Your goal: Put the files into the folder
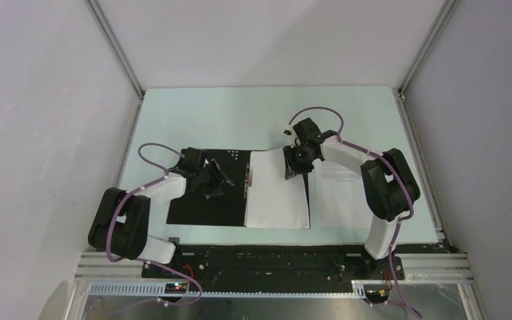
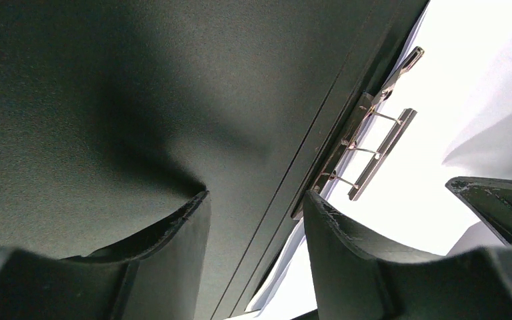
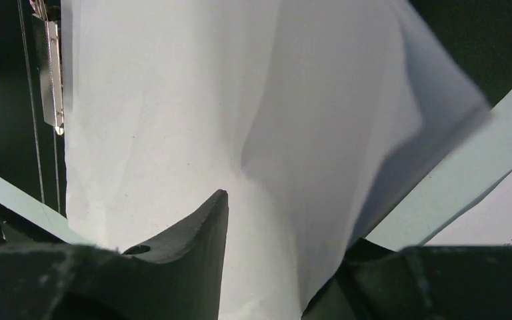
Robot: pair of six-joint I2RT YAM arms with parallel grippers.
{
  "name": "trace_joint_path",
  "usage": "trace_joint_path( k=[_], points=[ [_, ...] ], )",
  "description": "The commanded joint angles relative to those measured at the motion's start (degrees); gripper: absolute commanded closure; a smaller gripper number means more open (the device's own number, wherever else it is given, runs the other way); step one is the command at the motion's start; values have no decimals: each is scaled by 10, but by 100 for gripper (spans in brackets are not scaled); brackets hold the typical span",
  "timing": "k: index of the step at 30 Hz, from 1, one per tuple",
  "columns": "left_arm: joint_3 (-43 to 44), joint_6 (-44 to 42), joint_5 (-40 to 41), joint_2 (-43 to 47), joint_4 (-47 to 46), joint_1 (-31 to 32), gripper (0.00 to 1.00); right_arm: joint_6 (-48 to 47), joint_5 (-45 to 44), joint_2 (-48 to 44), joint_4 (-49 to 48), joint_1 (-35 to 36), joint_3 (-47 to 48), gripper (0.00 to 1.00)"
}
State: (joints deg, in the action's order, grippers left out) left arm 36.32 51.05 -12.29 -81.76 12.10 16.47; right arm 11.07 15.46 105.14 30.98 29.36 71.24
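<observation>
Pale green tabletop (image 1: 240, 113), from above: open black-lined flat folder (image 1: 203, 212) holds several plain white paper sheets (image 1: 277, 193); printed white sheet (image 1: 339, 193) lies beside. Left wrist: left gripper (image 2: 253, 200) parted over folder. Right wrist: right gripper (image 3: 287, 227) parted around plain sheets; lift straight, no dragging.

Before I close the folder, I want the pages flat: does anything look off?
The plain sheets lie on the right half of the open folder, but their far right corner is buckled and raised beside the right gripper.

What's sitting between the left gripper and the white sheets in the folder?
The folder's black inside and its metal clip beside the sheets' left edge, seen in the top and left wrist views.
</observation>
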Motion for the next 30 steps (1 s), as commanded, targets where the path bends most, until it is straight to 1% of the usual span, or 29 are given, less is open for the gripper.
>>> trace_joint_path(
  k=[1,2,5,11,15,16,17,20,22,24,28,30],
  points=[
    [-11,1,2,-9,4,-2,41,27,-21,-31,-6,-6,1,55],
    [-11,1,2,-9,3,-2,41,33,-26,-34,-5,-7,0,51],
    [-11,1,1,-8,3,-2,41,45,-36,-39,5,-17,0,46],
    [-7,-3,-4,-6,2,-2,41,74,-92,-62,30,-38,0,30],
    [-4,-6,-9,-2,2,-2,40,99,-139,-91,48,-53,0,23],
    [-3,-7,-11,0,2,-2,40,103,-147,-103,52,-58,0,22],
    [-2,-9,-13,5,1,-1,40,114,-179,-108,62,-61,0,22],
    [4,-15,-22,19,3,-2,39,138,-233,-142,86,-69,-7,21],
    [7,-18,-28,33,2,-2,39,153,-266,-167,91,-68,-26,22],
    [11,-22,-31,50,2,2,38,169,-291,-190,92,-64,-68,22],
    [19,-28,-33,83,6,12,38,191,-293,-219,46,-58,-152,23],
    [21,-30,-36,91,8,16,37,195,-301,-214,23,-52,-169,23]
  ],
)
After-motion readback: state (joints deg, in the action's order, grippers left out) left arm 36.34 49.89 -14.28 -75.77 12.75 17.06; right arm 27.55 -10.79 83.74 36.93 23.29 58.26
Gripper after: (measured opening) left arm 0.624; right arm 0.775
